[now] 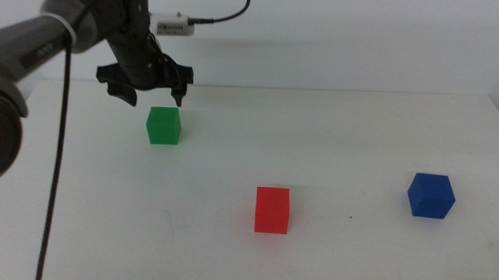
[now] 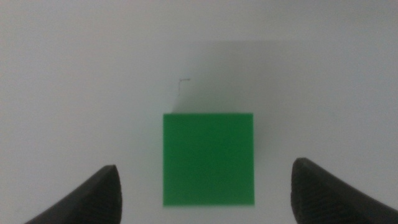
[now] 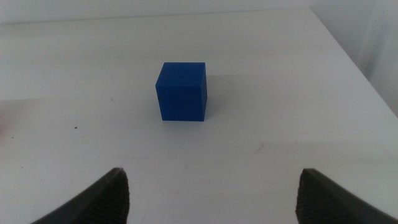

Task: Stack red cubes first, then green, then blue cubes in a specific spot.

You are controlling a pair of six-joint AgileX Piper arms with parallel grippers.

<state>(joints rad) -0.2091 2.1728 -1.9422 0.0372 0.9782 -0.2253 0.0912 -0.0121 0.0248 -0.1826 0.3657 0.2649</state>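
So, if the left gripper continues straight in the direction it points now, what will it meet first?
Most likely the green cube. The left gripper hangs above it with its jaws open, and the left wrist view shows the cube centred between them. How much height remains is hard to judge. The right gripper waits, facing the blue cube.

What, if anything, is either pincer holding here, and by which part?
Nothing is held. The left pincer hovers open above the green cube, jaws apart from its sides. The right pincer is open too, short of the blue cube.
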